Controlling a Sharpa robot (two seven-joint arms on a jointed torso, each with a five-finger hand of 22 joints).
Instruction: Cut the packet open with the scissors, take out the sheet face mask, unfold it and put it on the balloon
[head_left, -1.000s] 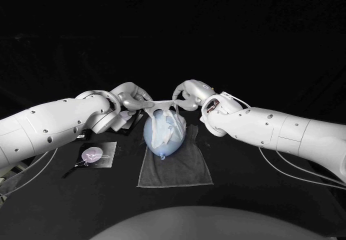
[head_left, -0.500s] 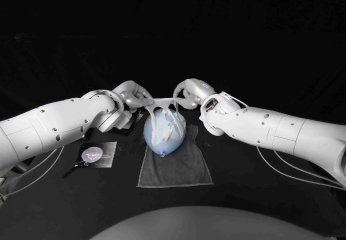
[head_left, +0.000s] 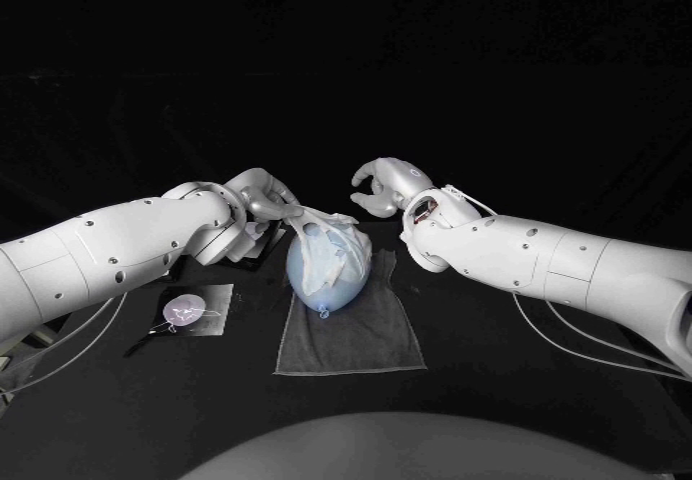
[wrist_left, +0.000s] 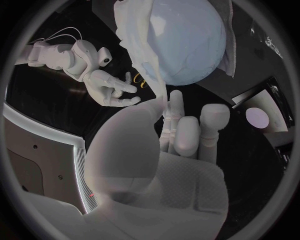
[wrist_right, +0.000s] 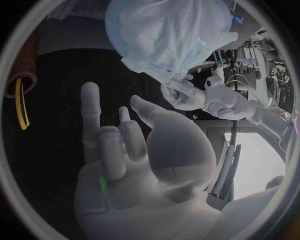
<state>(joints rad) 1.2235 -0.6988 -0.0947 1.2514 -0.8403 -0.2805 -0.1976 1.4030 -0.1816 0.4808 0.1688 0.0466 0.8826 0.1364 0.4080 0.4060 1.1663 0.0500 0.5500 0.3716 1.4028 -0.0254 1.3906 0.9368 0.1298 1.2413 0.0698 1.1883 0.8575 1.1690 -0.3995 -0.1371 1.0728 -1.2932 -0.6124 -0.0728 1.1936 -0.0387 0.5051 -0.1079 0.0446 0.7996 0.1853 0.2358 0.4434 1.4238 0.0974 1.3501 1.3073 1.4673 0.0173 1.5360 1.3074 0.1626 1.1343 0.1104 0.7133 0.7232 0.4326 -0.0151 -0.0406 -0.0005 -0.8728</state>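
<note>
White sheet mask (head_left: 332, 245) is draping over the pale blue balloon (head_left: 325, 285), which is lying on a grey towel (head_left: 353, 345) on the black worktop (head_left: 505, 400). Half a second ago both hands were stretching the mask's far edge between them over the balloon. Now the right hand (head_left: 387, 187) is letting go and hovering just beyond the balloon's far end, its fingers spread and curved around nothing, and that side of the mask is slumping onto the balloon. The left hand (head_left: 267, 200) is still pinching the mask's other corner just beside the balloon's far end, a thin strip of sheet running from its fingertips down to the balloon. The left wrist view is showing the mask (wrist_left: 140, 40) hanging over the balloon (wrist_left: 187, 40), with the empty right hand (wrist_left: 109, 87) apart from it. A dark packet (head_left: 195, 305) is lying near the balloon on the left arm's side, its print too small to read.
</note>
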